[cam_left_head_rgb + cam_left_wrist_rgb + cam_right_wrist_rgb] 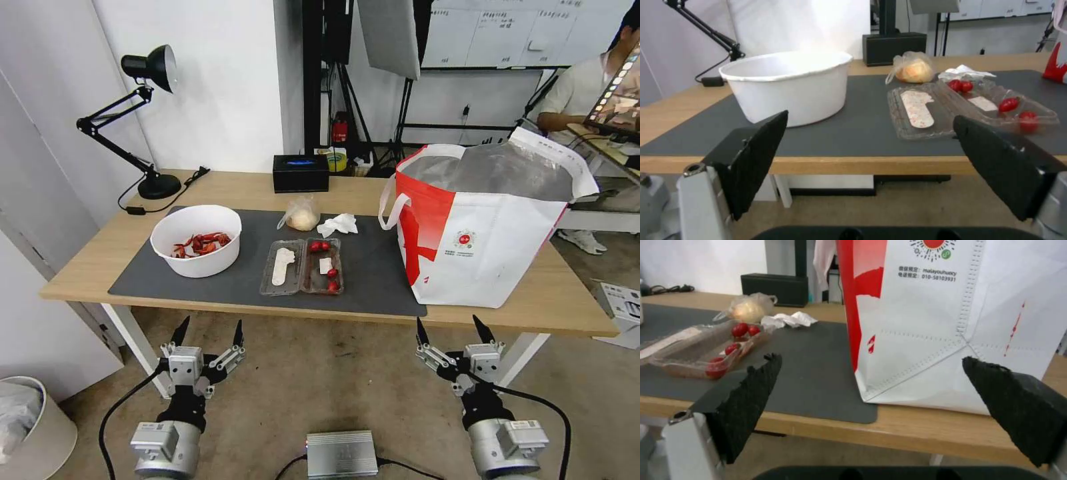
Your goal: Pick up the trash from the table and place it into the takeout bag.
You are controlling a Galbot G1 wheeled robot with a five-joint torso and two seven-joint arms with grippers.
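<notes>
On the table a white round bowl of red shell scraps sits at the left of the dark mat. A clear hinged tray with red bits lies mid-mat. Behind it are a small clear bag with a beige lump and a crumpled white tissue. The white-and-red takeout bag stands open at the right. My left gripper and right gripper are open in front of and above the table's front edge, holding nothing. The left wrist view shows the bowl and tray; the right wrist view shows the bag.
A black desk lamp stands at the table's back left, and a black rectangular box at the back middle. A white bin is on the floor at the left. A silver box lies on the floor between my arms.
</notes>
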